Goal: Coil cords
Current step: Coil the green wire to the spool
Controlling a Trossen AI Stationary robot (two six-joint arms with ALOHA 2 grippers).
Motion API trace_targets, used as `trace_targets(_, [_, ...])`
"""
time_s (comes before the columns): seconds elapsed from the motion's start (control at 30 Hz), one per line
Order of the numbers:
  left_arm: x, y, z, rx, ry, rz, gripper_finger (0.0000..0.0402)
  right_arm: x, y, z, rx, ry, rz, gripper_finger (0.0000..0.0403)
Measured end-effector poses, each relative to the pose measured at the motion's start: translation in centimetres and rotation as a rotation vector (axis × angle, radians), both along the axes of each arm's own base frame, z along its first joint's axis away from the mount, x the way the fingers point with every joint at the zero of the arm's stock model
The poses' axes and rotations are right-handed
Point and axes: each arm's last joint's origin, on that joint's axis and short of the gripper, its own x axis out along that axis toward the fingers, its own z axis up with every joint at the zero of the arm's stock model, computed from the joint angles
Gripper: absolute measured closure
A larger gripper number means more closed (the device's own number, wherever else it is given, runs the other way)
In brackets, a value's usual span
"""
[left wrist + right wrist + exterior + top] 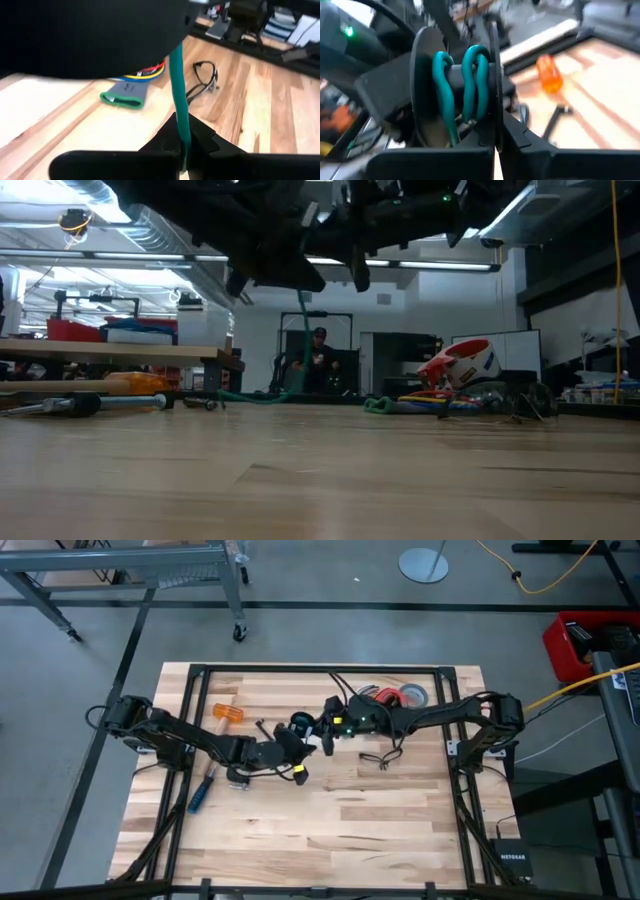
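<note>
Reading NETGEAR on black box (511, 858), teal cord (179, 90) pinched by left gripper (183, 145)

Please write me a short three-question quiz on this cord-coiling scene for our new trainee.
1. True or false: the left gripper is shut on the teal cord.
2. What is that cord wound around in the right wrist view? A) a spool B) the hammer C) a tape roll
3. Which tool has an orange head?

Key: 1 true. 2 A, the spool; the right gripper is shut at it. 3 The hammer.
</note>
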Motion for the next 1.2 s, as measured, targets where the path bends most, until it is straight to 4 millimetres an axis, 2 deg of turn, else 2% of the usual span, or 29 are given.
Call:
trace_targets(0.3, [-0.4,-0.2,-0.7,0.053,0.093,-0.03,0.0401,-3.0,-1.0,-0.4,0.064,0.276,0.245,0.04])
trace_targets(0.57, [-0.4,-0.2,-0.8,0.052,0.109,-0.036,0.0401,-4.3,-0.8,-1.2,0.04,0.424,0.319,0.04])
trace_targets(0.93, [-0.4,-0.4,-1.0,0.052,0.139,-0.114,0.04,-4.7,-0.6,-1.6,0.038,0.479,0.352,0.04])
trace_targets(1.2, [-0.7,-0.6,-1.5,0.037,0.199,-0.186,0.0369,-5.1,-0.5,-2.0,0.041,0.513,0.39,0.04])
